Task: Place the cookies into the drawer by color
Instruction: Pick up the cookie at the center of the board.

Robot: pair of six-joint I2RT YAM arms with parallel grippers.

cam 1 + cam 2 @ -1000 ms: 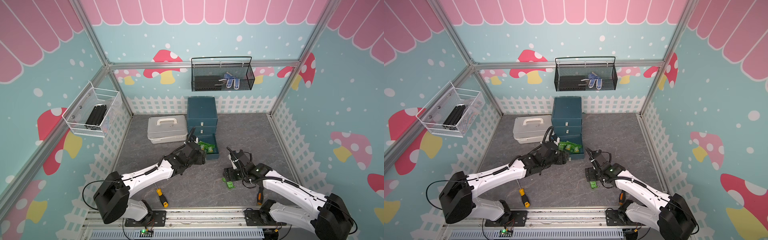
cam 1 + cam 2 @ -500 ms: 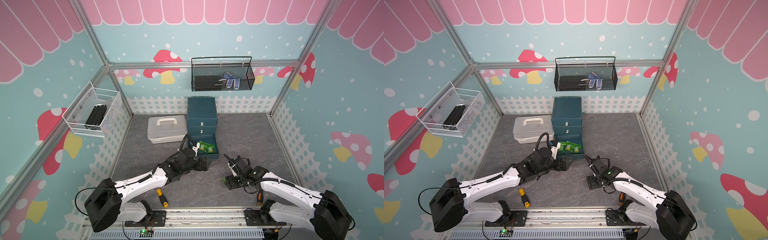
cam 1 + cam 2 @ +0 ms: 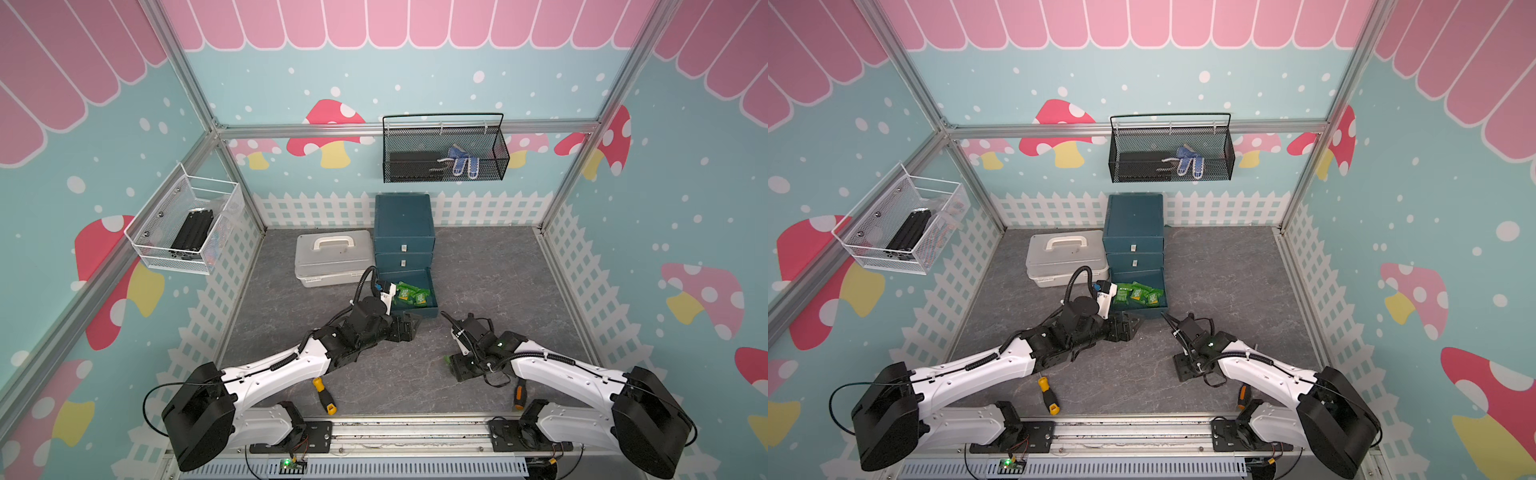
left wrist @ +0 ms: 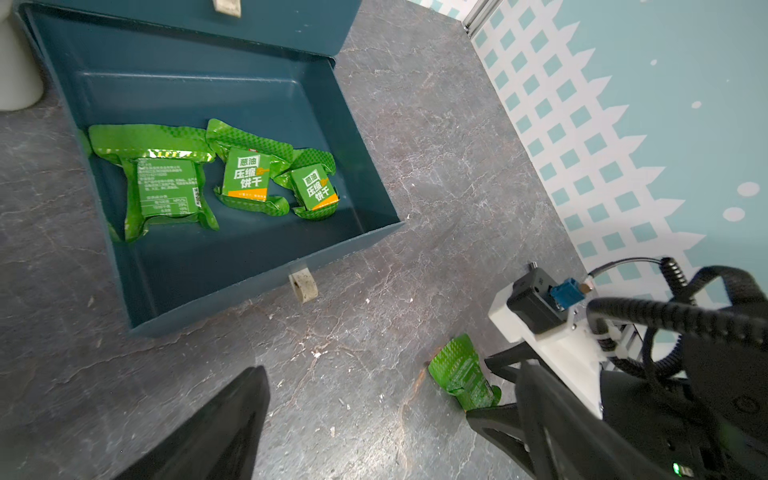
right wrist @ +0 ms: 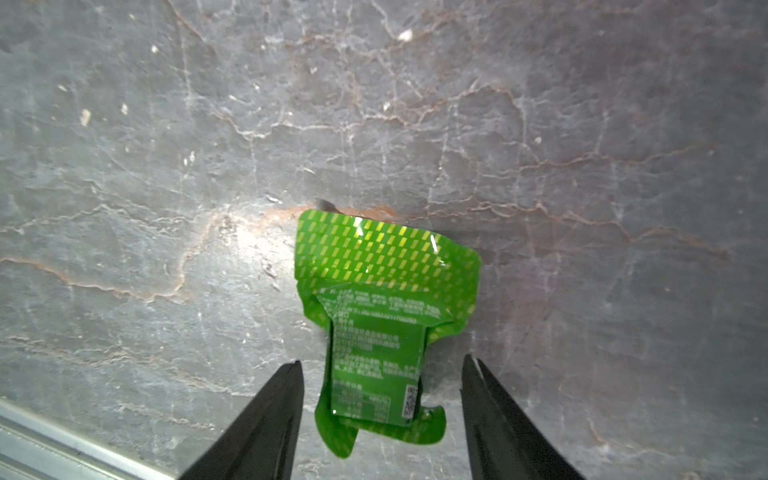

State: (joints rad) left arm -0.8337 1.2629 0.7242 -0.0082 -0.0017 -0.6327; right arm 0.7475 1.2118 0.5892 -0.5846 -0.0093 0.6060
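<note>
While the teal drawer stands mid-frame, its bottom tray pulled out holding three green cookies, the left gripper gapes empty just below it; lower right, the right gripper straddles a fourth green packet, jaws not touching.

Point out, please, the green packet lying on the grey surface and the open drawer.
green packet (image 5: 378,345): right wrist view, on its printed panel.
open drawer (image 4: 241,97): left wrist view, on its bare inside bottom.
</note>
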